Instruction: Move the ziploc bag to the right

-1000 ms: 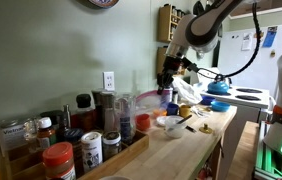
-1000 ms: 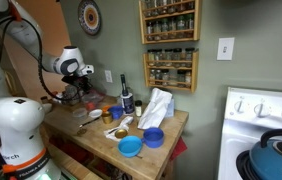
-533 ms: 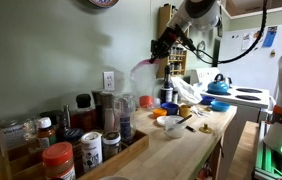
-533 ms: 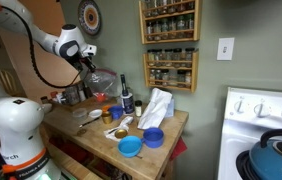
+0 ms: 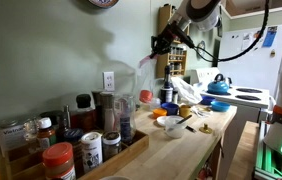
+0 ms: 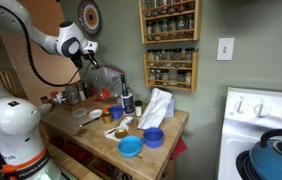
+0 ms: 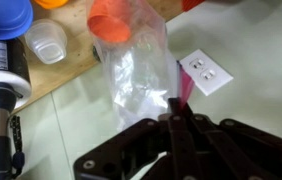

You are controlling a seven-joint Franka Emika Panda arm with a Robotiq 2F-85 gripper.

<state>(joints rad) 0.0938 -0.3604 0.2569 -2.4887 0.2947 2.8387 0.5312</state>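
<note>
The ziploc bag is clear plastic with a pink seal strip. It hangs in the air from my gripper, well above the wooden counter, in both exterior views (image 5: 147, 72) (image 6: 105, 80). In the wrist view the bag (image 7: 136, 70) dangles below the fingers with its pink strip pinched between them. My gripper (image 7: 173, 112) is shut on the bag's top edge. It also shows high above the counter in both exterior views (image 5: 161, 44) (image 6: 89, 62).
The wooden counter (image 6: 166, 125) is crowded: blue bowls (image 6: 131, 147), a white bag (image 6: 157, 106), bottles (image 6: 125, 95), spice jars (image 5: 59, 160), an orange cup (image 7: 113, 20). A wall outlet (image 7: 205, 71) and spice shelf (image 6: 169, 45) are nearby. A stove with a blue kettle (image 5: 218, 86) adjoins the counter.
My gripper rose higher above the counter with the ziploc bag pinched in it; the bag left the counter and now hangs in the air. In the last half second it kept moving.
</note>
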